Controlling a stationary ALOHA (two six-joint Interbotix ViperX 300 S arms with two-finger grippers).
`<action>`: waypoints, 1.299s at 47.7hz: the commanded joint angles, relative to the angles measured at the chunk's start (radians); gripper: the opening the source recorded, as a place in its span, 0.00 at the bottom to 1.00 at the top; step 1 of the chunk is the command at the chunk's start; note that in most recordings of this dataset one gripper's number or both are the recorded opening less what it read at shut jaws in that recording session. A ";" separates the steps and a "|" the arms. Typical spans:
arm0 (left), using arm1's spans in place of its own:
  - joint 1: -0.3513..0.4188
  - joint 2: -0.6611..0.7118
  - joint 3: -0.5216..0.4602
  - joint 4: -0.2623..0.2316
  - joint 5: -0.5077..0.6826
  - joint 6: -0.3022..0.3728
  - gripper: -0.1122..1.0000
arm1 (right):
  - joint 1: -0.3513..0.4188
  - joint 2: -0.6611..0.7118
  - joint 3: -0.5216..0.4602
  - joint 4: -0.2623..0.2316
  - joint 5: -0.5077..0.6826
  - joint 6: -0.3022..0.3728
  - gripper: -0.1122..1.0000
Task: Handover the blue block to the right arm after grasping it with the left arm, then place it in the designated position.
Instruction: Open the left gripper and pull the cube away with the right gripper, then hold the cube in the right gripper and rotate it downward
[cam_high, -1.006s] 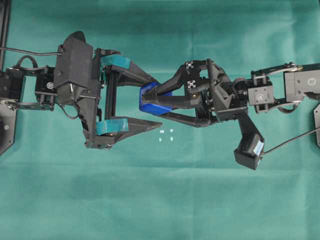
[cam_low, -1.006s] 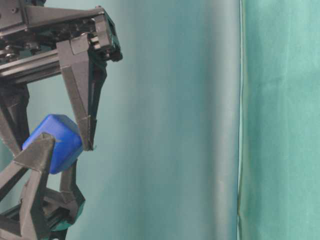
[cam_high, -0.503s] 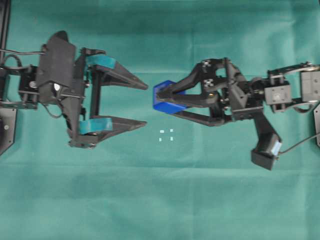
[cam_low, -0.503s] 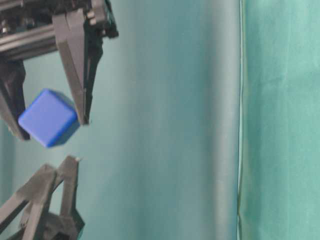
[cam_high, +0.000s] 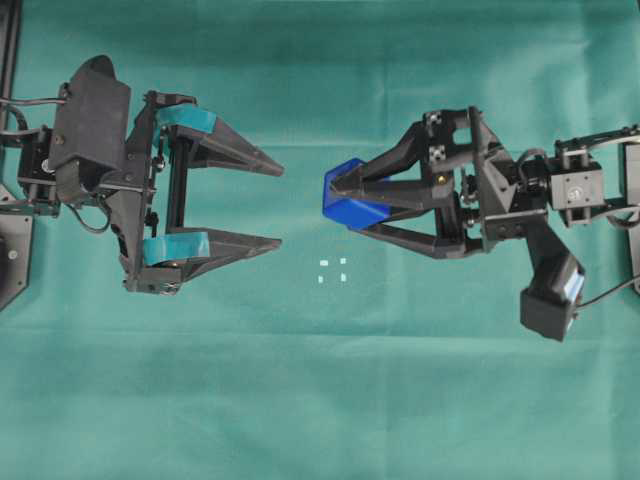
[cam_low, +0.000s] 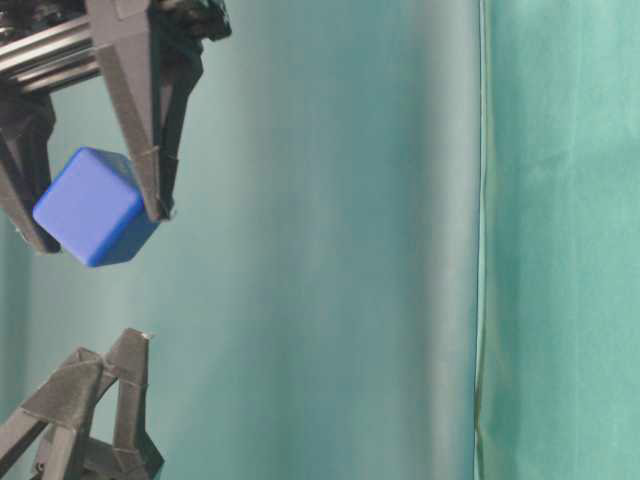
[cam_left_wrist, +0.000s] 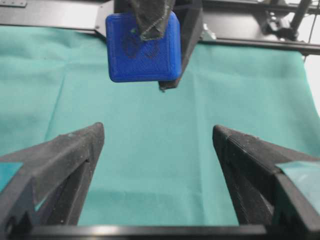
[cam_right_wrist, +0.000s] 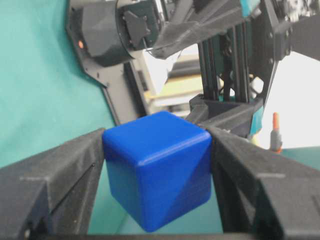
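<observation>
Green cloth (cam_high: 320, 400) covers the tabletop to every edge of the overhead view; a black rail (cam_high: 10, 50) runs down the far left. Broad open cloth lies above and below both arms.

Left hand (cam_high: 280, 205) sits on the left, teal-banded fingers (cam_high: 185, 120) spread wide with nothing between them.

Right hand (cam_high: 335, 200) reaches in from the right, its plain black fingers gripping the blue block (cam_high: 348, 195) at their tips. A clear gap of cloth separates the two hands.

Designated position (cam_high: 332, 271): four tiny white marks in a square, bare, below and slightly left of the block, between the hands.

Block: bright blue cube, smooth, rounded edges, held tilted on a corner in the table-level view (cam_low: 92, 208). Faint engraving on the face toward the left wrist camera (cam_left_wrist: 142, 47).
</observation>
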 joint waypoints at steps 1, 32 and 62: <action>0.003 -0.012 -0.011 -0.002 -0.005 0.002 1.00 | 0.003 -0.018 -0.017 0.034 -0.005 0.071 0.69; 0.006 -0.014 -0.011 0.002 0.002 0.009 1.00 | 0.005 -0.025 -0.052 0.160 0.149 0.850 0.69; 0.006 -0.012 -0.011 0.002 0.008 0.008 1.00 | 0.008 -0.031 -0.057 0.160 0.144 0.864 0.69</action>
